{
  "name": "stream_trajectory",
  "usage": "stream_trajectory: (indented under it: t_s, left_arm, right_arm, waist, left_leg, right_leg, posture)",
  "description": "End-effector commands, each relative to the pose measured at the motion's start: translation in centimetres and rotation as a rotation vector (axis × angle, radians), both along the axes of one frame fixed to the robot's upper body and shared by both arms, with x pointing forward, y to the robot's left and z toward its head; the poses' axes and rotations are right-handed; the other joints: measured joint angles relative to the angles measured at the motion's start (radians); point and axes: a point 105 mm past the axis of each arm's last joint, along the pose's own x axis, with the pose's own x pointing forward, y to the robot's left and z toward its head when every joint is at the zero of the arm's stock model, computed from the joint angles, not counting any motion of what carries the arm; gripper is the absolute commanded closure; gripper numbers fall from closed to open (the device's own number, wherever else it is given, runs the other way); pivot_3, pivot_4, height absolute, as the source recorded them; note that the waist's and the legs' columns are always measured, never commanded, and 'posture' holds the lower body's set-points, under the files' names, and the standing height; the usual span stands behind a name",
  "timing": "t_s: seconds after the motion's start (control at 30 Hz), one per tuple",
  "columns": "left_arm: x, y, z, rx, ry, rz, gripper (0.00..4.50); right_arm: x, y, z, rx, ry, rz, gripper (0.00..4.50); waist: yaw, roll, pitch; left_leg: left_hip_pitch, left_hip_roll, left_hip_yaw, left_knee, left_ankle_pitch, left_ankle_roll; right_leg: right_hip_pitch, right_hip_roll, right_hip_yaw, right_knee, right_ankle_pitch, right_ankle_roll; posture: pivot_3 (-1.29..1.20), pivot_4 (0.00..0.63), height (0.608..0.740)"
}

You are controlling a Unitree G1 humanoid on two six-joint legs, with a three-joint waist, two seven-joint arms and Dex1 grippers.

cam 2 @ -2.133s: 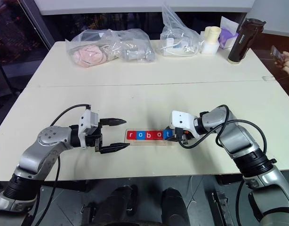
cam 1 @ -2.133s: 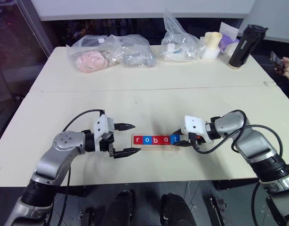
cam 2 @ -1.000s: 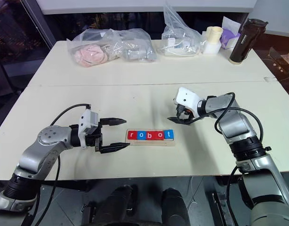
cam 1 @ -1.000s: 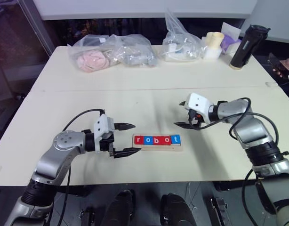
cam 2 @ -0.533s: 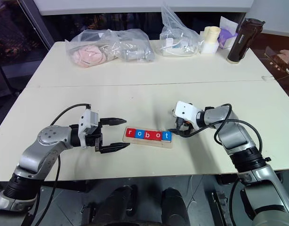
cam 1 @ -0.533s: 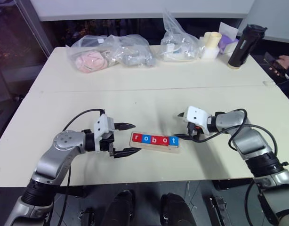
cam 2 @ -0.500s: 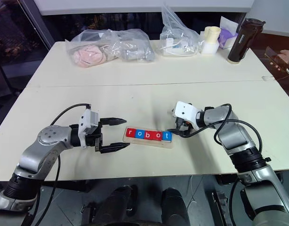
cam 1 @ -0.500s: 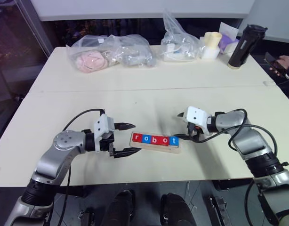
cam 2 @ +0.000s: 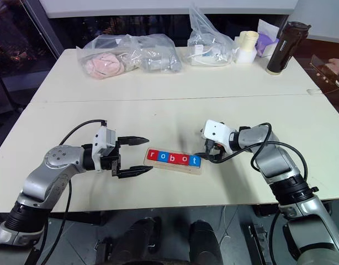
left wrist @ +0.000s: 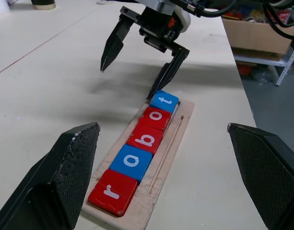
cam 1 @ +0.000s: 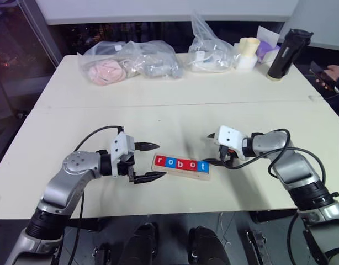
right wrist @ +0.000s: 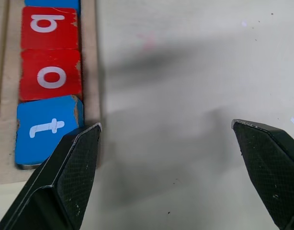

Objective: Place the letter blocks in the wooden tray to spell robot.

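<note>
1. The wooden tray (cam 1: 181, 166) is lying near the front edge of the tabletop (cam 1: 175, 94), slightly askew now where a moment ago it sat square, and is holding all five letter blocks (cam 1: 181, 164) reading r, o, b, o, t, so the spelling is looking finished.
2. The left claw (cam 1: 149, 162) is hovering just beside the tray's r end, fingers spread wide, gripping nothing.
3. The right claw (cam 1: 211, 149), having moved back from farther out over the tabletop, is sitting at the tray's t end, one fingertip close to the blue t block (right wrist: 46, 128); it is open and empty.
4. Beyond the tray, plastic bags (cam 1: 131, 59) are resting along the far edge.
</note>
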Motion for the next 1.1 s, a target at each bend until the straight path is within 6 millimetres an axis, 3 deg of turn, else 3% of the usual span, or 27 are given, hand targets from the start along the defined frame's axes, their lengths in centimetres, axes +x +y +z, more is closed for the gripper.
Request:
stream_trajectory:
  t_s: [0.03, 0.4, 0.67, 1.1]
  left_arm:
    - [-0.1, -0.2, 0.8, -0.014, -0.032, -0.008, 0.00]
    - [0.0, -0.2, 0.7, -0.016, -0.032, -0.009, 0.00]
    - [-0.1, 0.1, 0.7, -0.023, -0.021, 0.015, 0.00]
    - [-0.2, 2.4, 0.2, 0.032, 0.072, 0.137, 0.00]
  right_arm:
    - [-0.2, 0.2, 1.4, 0.018, -0.038, 0.020, 0.02]
    - [0.3, -0.8, 0.9, -0.094, -0.118, 0.014, 0.02]
    - [0.3, -1.4, 2.7, 0.005, -0.116, -0.057, 0.02]
    - [-4.2, -4.0, 3.9, 0.170, 0.025, -0.215, 0.02]
  waist:
    - [0.000, 0.000, 0.000]
    - [0.000, 0.000, 0.000]
    - [0.001, 0.000, 0.000]
    - [-0.001, 0.000, 0.000]
  left_leg:
    - [0.000, 0.000, 0.000, 0.000, 0.000, 0.000]
    - [0.000, 0.000, 0.000, 0.000, 0.000, 0.000]
    - [0.000, 0.000, 0.000, 0.000, 0.000, 0.000]
    - [0.000, 0.001, -0.001, 0.000, 0.000, 0.000]
  right_leg:
    - [0.000, 0.000, 0.000, 0.000, 0.000, 0.000]
    - [0.000, 0.000, 0.000, 0.000, 0.000, 0.000]
    - [0.000, 0.000, 0.000, 0.000, 0.000, 0.000]
    - [0.000, -0.001, 0.000, -0.001, -0.001, -0.001]
  posture:
    - [0.00, 0.150, 0.725]
    - [0.00, 0.150, 0.725]
    - [0.00, 0.150, 0.725]
    - [0.00, 0.150, 0.725]
